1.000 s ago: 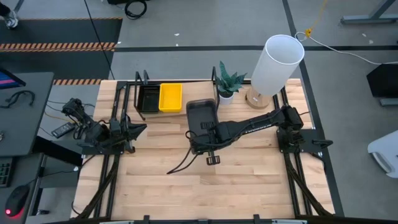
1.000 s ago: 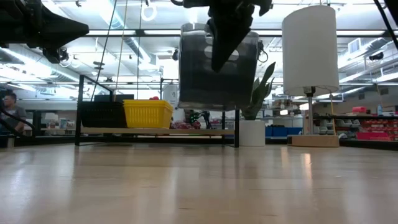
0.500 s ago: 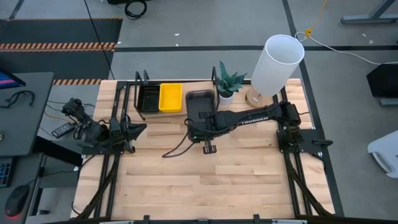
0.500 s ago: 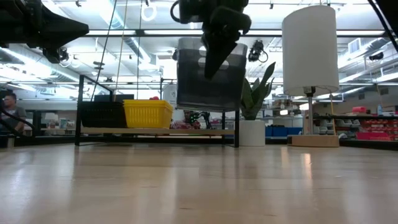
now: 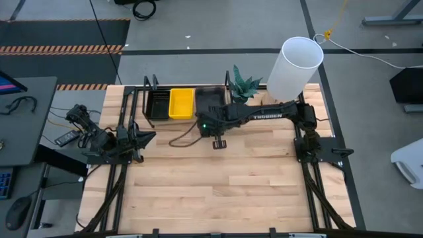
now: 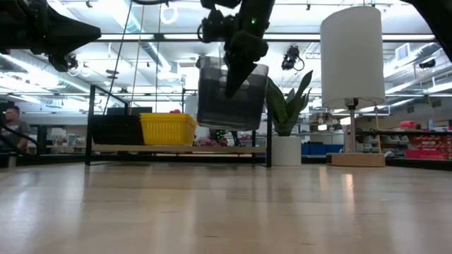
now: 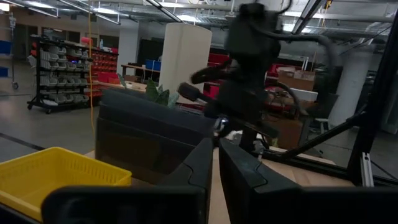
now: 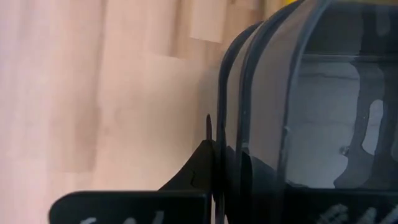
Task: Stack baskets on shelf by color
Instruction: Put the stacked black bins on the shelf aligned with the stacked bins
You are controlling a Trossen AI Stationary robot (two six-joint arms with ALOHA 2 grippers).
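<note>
My right gripper [image 5: 210, 114] is shut on a dark grey basket [image 6: 232, 95], held in the air above the right part of the shelf [image 6: 180, 149]. On the wooden plank a yellow basket [image 5: 182, 104] and a black mesh basket [image 5: 158, 104] rest on their bottoms, side by side. The grey basket [image 5: 210, 99] hangs just right of the yellow one. My left gripper [image 5: 149, 137] waits at the table's left, shut and touching nothing; its wrist view shows the grey basket [image 7: 149, 137] and the yellow basket [image 7: 56, 177]. My right gripper holds the grey basket by its near end wall [image 8: 233, 146], one finger [image 8: 199, 171] outside the wall; the basket hides the other. The fingers come from above, slanting down toward the far edge. The basket hangs clear of the shelf, opening up, slightly tilted.
A potted plant [image 5: 243, 86] and a lamp with a tall white shade [image 5: 294, 66] stand at the far right, close to the shelf's right end. A dark cable [image 5: 182, 140] trails from my right wrist. Bare tabletop [image 5: 218, 192] lies toward the near edge.
My right gripper has carried the grey basket toward the table's far edge and a little leftward, from over the tabletop to above the shelf beside the yellow basket. It has stayed shut on the basket, which remains lifted.
</note>
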